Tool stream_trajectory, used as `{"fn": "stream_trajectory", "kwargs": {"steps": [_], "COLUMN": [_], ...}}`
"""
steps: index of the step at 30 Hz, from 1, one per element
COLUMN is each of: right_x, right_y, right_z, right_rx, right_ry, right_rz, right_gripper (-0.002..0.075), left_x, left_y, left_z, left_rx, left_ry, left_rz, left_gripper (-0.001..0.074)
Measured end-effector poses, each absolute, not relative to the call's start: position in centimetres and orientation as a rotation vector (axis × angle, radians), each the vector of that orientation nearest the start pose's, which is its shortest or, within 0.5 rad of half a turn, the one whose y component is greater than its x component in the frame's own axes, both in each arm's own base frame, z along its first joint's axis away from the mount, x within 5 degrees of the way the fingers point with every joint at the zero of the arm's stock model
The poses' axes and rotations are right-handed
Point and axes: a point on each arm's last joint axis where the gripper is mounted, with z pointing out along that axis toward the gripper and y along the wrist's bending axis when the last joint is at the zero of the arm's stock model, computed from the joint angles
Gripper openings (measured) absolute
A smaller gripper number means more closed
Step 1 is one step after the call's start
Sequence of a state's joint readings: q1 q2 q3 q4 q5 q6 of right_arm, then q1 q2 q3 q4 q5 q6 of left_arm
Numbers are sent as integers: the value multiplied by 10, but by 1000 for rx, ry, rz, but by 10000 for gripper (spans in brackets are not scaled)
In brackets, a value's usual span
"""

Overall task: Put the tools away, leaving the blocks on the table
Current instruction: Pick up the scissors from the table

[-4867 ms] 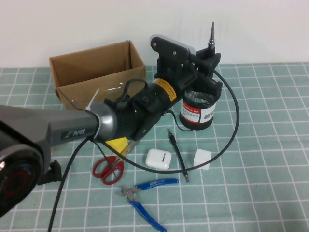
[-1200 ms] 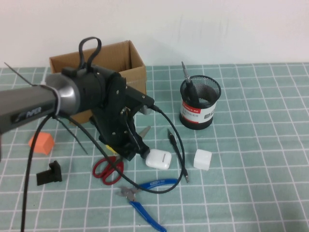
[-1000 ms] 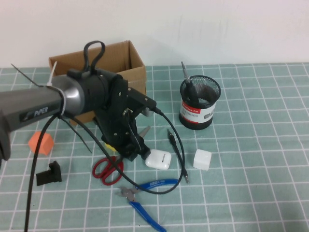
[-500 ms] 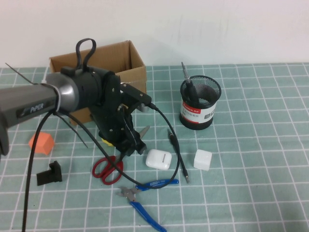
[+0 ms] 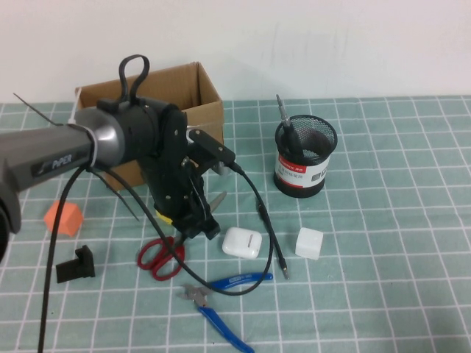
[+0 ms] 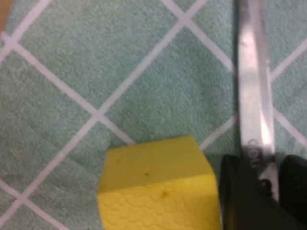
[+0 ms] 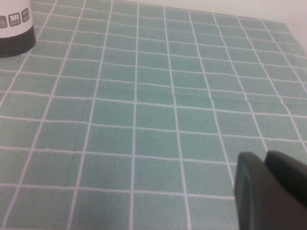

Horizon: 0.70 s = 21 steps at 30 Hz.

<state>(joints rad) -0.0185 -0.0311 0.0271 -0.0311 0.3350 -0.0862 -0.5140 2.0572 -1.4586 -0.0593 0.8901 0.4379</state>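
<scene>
The scissors (image 5: 165,246) are seen lying on the table (image 5: 383,220) with the red handles toward the robot and the blades (image 6: 253,81) pointing away, partly hidden under the left gripper (image 5: 197,224) in the high view. In the left wrist view the two dark fingertips (image 6: 242,196) are shown on either side of the steel blade near its pivot, narrowly parted with the blade between them; whether the blade is actually clamped cannot be told. The yellow block (image 6: 158,187) is found just beside the fingertips and the blade, resting on the cloth. At about 3 o'clock from the scissors the white earbud case (image 5: 242,241) is placed, and further the same way the white block (image 5: 309,243). Between them the thin pen-like tool (image 5: 271,235) is laid. The blue pliers (image 5: 221,301) are set at about 5 o'clock from the scissors. The orange block (image 5: 62,217) is seen at 9 o'clock, with the black bracket (image 5: 76,265) near it. At 1 o'clock the mesh cup (image 5: 304,156) is stood upright, with the screwdriver (image 5: 285,121) held inside it, leaning. The cardboard box (image 5: 147,118) is placed at 12 o'clock, behind the left arm. The right gripper (image 7: 273,191) is held closed, high over bare cloth well apart from the tools.
</scene>
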Motion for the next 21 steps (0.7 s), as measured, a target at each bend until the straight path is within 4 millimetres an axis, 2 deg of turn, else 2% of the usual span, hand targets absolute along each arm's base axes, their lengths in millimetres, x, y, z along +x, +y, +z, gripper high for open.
{"fn": "stream_trajectory", "kwargs": {"steps": [3, 14, 18, 21], "right_x": [52, 52, 52, 52], "right_y": [-2, -2, -2, -2], "right_z": [176, 176, 176, 176], "right_rx": [-81, -81, -81, -81], "right_ry": [1814, 1814, 1814, 1814], "right_rz": [-104, -104, -104, -104], "right_gripper": [-6, -6, -6, -6], "left_x": [353, 343, 336, 328], "left_y": [-208, -218, -216, -213], "left_z": [161, 161, 167, 182], "left_rx": [1355, 1480, 1508, 1536], "left_ry": [2664, 2638, 2668, 2663], "left_rz": [-68, -36, -31, -5], "left_gripper": [84, 85, 84, 84]}}
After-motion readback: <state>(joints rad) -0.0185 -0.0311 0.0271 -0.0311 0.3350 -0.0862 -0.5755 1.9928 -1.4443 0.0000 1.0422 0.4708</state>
